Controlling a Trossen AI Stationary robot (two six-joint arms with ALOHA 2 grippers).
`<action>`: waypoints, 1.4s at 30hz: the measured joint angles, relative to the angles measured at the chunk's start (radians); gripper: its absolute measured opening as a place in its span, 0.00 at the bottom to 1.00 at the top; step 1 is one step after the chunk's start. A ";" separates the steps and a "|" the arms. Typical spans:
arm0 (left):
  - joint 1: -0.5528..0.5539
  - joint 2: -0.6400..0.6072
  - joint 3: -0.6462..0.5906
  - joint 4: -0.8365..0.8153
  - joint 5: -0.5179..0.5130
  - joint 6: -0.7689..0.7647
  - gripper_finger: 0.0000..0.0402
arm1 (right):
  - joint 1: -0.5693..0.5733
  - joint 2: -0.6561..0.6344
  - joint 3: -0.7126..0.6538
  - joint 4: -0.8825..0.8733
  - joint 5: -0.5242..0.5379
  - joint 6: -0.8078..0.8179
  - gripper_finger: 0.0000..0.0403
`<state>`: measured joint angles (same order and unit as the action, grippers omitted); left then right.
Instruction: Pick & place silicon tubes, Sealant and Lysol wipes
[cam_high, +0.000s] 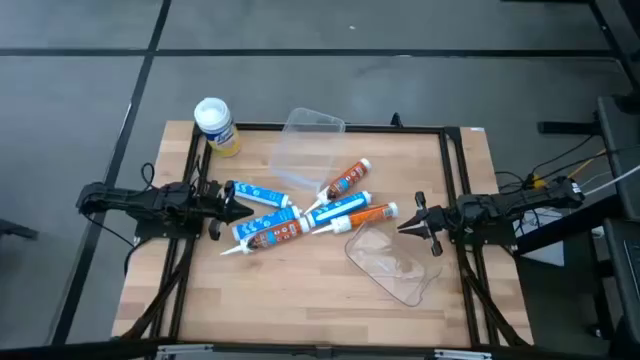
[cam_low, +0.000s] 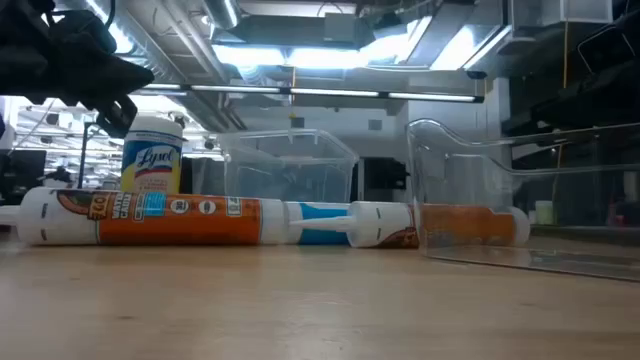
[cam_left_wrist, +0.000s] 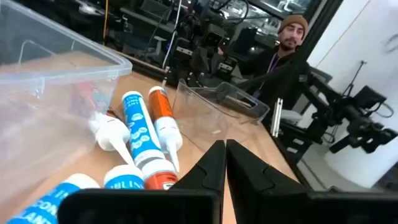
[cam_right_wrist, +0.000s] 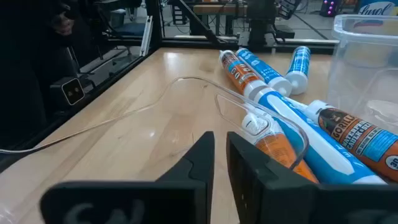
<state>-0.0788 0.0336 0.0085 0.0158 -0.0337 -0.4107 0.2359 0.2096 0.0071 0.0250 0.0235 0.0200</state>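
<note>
Both end effectors, left (cam_high: 228, 208) clenched and right (cam_high: 412, 222) slightly open, are hovering empty beside the tubes (cam_high: 300, 217) mid-worktop, while the wipes (cam_high: 216, 126) are standing far-left, probably light, rigid, slick, best gripped around the body.

1. The Lysol wipes (cam_low: 152, 153) canister stands behind the nearest tube (cam_low: 150, 218) in the low view, its base hidden.
2. An orange tube (cam_low: 470, 223) shows only blurred through the clear bin (cam_low: 520, 195), whose right side is cut off by the picture's edge.
3. In the right wrist view, the second clear container (cam_right_wrist: 367, 59) is cut off at the edge.
4. Tube labels are too small to read from the high view.
</note>
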 joint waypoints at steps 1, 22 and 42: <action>0.000 0.004 0.000 0.000 -0.001 0.018 0.03 | 0.000 0.000 0.000 0.000 0.000 0.000 0.11; 0.000 0.117 0.074 -0.114 -0.063 0.162 0.01 | 0.000 0.000 0.000 0.000 0.000 0.000 0.11; -0.124 0.556 0.500 -0.370 -0.159 0.463 0.01 | 0.000 0.000 0.000 0.000 0.000 0.000 0.11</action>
<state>-0.2029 0.5893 0.5084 -0.3541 -0.1923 0.0521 0.2359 0.2095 0.0074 0.0250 0.0237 0.0200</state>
